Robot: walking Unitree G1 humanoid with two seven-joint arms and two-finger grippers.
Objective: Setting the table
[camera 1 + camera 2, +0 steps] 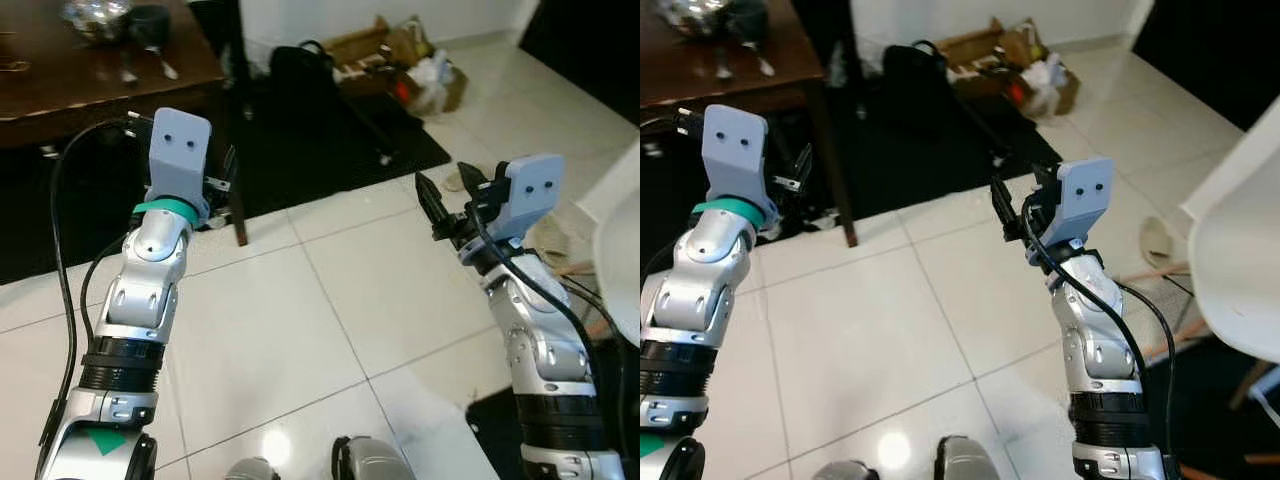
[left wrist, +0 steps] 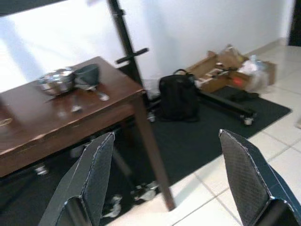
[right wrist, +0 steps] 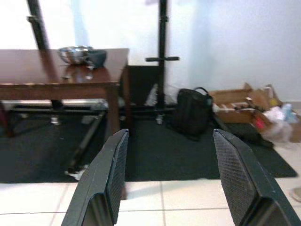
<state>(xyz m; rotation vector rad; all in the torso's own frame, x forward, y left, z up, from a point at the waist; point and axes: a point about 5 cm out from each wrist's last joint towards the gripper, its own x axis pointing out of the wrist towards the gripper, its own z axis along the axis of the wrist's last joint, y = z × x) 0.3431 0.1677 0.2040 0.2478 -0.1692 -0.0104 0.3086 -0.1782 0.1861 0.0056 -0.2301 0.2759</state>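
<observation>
We stand on the white tiled floor [image 1: 300,330] a little way back from the brown wooden table [image 1: 60,85], both arms raised in front of us. Our left gripper [image 2: 167,176] is held up near the table's corner leg with its two fingers spread wide and nothing between them. Our right gripper [image 3: 169,174] hangs over the tiles, well apart from the table, fingers likewise parted and empty. On the tabletop, near the far corner, sit a shiny metal bowl [image 2: 56,81] and a dark cup [image 2: 88,74] just beside it, with two spoons [image 2: 101,95] lying on the wood in front of them. Beyond the table a black backpack [image 3: 190,112] rests on a dark rug [image 3: 155,157], and open cardboard boxes [image 2: 221,70] of clutter lie against the white wall. A white chair [image 1: 1240,260] stands at our right.
</observation>
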